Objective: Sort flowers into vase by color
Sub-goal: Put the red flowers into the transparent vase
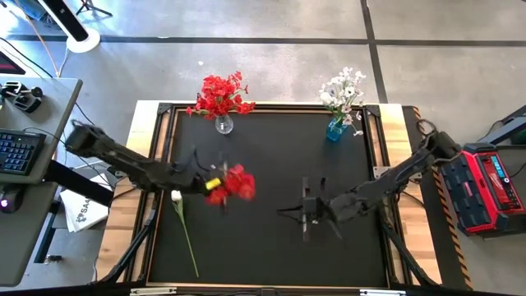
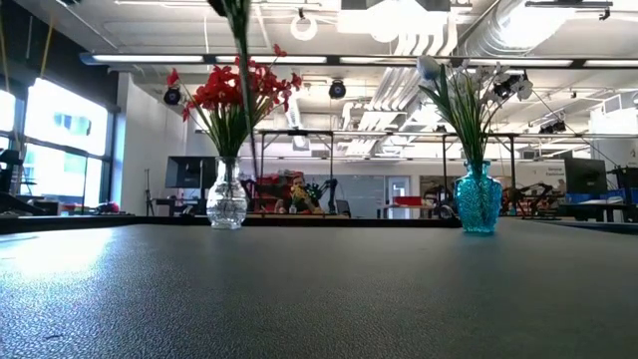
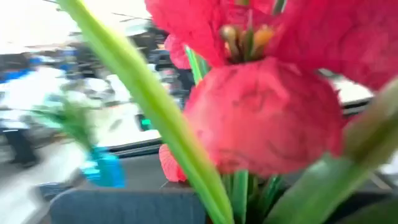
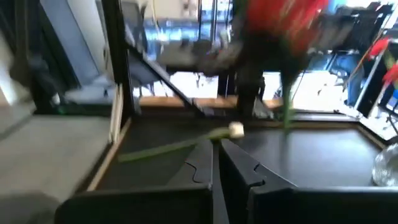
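Observation:
My left gripper (image 1: 215, 187) is shut on a red flower (image 1: 237, 182) above the table's left middle; its blossoms (image 3: 261, 118) fill the left wrist view and hide the fingers. A white flower (image 1: 177, 196) lies flat on the mat near the left front, its stem (image 1: 189, 242) running toward the near edge. My right gripper (image 1: 292, 211) hangs shut and holding nothing over the table's middle, pointing at that white flower (image 4: 236, 129). At the far edge stand a clear vase (image 2: 227, 199) with red flowers and a blue vase (image 2: 478, 199) with white ones. My left gripper holds the red flower close under its blossom cluster (image 1: 223, 186), coming in level from the table's left. The blossoms hide the place of contact. The flower is lifted clear of the mat, and its green stem (image 4: 287, 93) hangs below the blossoms.
A raised frame (image 1: 168, 148) runs round the black mat. Bare mat (image 1: 271, 156) lies between the grippers and the two vases. A desk with a keyboard (image 1: 16, 152) stands left of the table, and a red case (image 1: 489, 185) stands to its right.

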{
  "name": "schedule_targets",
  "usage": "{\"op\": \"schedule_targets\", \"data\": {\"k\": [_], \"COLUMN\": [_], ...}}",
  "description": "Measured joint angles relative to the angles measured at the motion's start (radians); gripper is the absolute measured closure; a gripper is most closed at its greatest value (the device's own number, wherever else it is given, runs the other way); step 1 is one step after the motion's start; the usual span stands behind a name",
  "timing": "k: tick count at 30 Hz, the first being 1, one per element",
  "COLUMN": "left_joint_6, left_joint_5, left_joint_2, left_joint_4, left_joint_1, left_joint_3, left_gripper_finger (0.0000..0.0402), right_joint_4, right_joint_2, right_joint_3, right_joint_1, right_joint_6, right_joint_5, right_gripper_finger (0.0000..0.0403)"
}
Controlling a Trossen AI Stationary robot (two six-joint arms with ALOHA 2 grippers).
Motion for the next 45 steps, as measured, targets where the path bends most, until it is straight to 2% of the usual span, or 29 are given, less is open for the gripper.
{"op": "schedule_targets", "data": {"k": [4,8,11,15,20,22,33,40,45], "left_joint_6": [0.088,0.255,0.377,0.375,0.342,0.333,0.282,0.135,0.087], "left_joint_5": [-0.107,-0.171,-0.135,-0.034,0.228,0.277,0.3,0.273,0.265], "left_joint_2": [-0.18,-0.335,-0.41,-0.448,-0.438,-0.42,-0.282,-0.216,-0.2], "left_joint_4": [-0.16,-0.21,-0.214,-0.244,-0.287,-0.286,-0.243,-0.191,-0.196], "left_joint_1": [0.053,0.151,0.252,0.424,0.629,0.677,0.798,0.849,0.865], "left_joint_3": [0.0,0.0,0.0,0.0,0.0,0.0,0.0,0.0,0.0], "left_gripper_finger": [0.0401,0.0401,0.0401,0.0401,0.0401,0.0401,0.0401,0.0401,0.0401], "right_joint_4": [0.025,0.07,0.078,0.1,0.133,0.129,0.13,0.13,0.13], "right_joint_2": [0.102,0.176,0.201,0.201,0.201,0.201,0.201,0.201,0.201], "right_joint_3": [0.0,0.0,-0.001,-0.001,-0.001,-0.001,-0.001,-0.001,-0.001], "right_joint_1": [-0.011,-0.037,-0.057,-0.077,-0.089,-0.09,-0.088,-0.088,-0.088], "right_joint_6": [0.0,0.0,0.0,0.002,-0.006,0.0,0.003,0.008,0.009], "right_joint_5": [0.029,0.056,0.056,0.058,0.052,0.051,0.051,0.021,0.021], "right_gripper_finger": [0.0402,0.0402,0.0402,0.0402,0.0402,0.0402,0.0402,0.0402,0.0402]}}
